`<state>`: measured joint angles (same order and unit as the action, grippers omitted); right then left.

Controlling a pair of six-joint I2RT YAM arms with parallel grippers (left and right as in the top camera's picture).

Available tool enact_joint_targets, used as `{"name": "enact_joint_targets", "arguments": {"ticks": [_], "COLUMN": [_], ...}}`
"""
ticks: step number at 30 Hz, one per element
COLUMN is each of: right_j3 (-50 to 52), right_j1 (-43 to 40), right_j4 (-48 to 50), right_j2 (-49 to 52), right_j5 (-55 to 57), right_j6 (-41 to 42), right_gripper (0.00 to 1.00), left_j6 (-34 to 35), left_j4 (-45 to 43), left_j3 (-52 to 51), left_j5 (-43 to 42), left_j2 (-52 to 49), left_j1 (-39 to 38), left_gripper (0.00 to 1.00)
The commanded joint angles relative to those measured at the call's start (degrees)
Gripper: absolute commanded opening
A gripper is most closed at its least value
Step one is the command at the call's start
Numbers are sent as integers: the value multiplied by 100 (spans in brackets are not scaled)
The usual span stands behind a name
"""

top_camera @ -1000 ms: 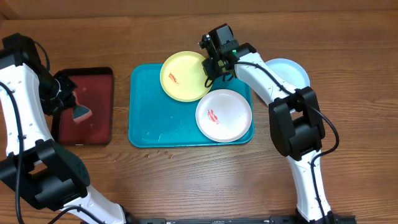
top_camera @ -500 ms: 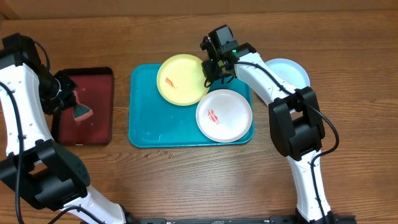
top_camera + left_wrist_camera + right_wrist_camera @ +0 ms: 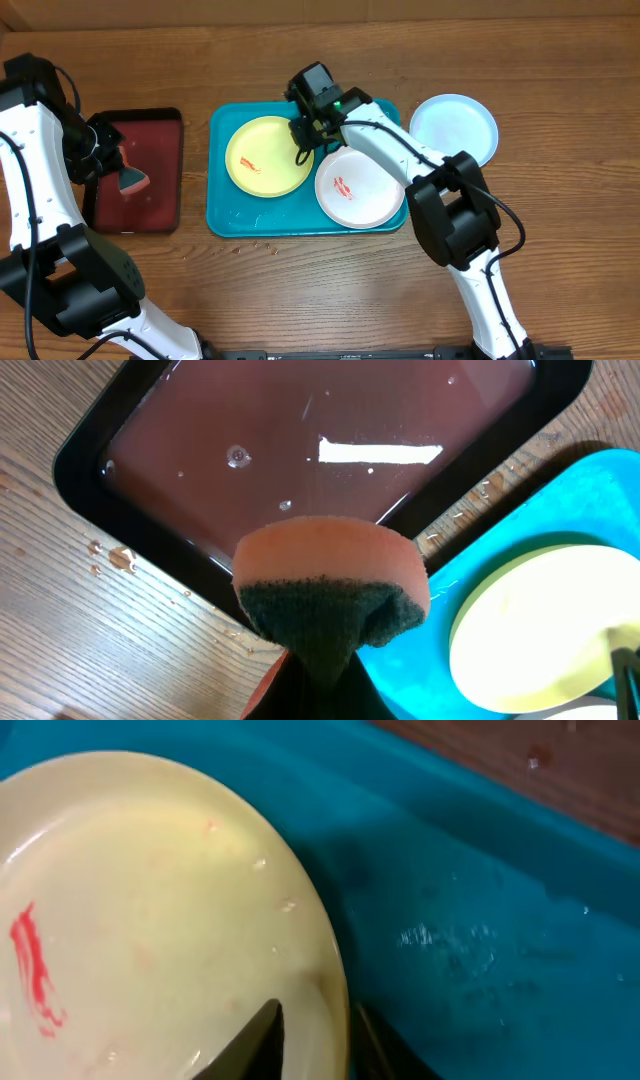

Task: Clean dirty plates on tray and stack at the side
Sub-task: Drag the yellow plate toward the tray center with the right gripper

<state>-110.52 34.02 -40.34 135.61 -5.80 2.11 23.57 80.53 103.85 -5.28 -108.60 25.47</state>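
The yellow-green plate with a red smear lies on the left half of the turquoise tray. My right gripper is slightly open at its right rim; in the right wrist view the fingers straddle the plate's edge over the tray. The white plate with a red smear lies on the tray's right half. The light blue plate rests on the table right of the tray. My left gripper is shut on an orange-and-dark sponge over the dark red tray.
The dark red, black-rimmed tray sits left of the turquoise tray and holds a film of water. Water drops and crumbs lie on the wood near the tray edges. The left wrist view shows the turquoise tray's corner and the yellow-green plate.
My right gripper has dragged the yellow-green plate left and toward the front, from the tray's back edge to its left half. The left arm has not moved.
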Motion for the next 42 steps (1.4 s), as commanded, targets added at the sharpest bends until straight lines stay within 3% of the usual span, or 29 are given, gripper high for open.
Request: {"name": "enact_joint_targets", "arguments": {"ticks": [1,9,21,24,28,37,42], "right_j3": [-7,-4,-4,-7,-11,-24,-24], "right_j1": [-92,-92,-85,-63,-28,164,308], "right_j4": [170,555,688,686,579,-374,-1056], "right_j2": [92,120,555,557,553,494,343], "right_j5": [170,-37,-540,-564,-566,-566,-568], "right_j6": [-463,-1163,-1137,-1064,-568,697,1856], "right_gripper": [28,34,35,25,4,4,4], "left_j6": [-136,-136,-175,-175,-175,-175,-179], "left_j4": [-22,-20,-22,-24,-35,-610,-1370], "left_j3": [-26,-26,-26,-26,-28,-629,-1296], "left_j5": [-72,-72,-74,-74,-76,-74,-74], "left_j2": [103,103,103,103,103,103,103], "left_j1": [-46,-46,-46,-46,-46,-273,-426], "left_gripper": [4,4,4,4,4,4,4]}}
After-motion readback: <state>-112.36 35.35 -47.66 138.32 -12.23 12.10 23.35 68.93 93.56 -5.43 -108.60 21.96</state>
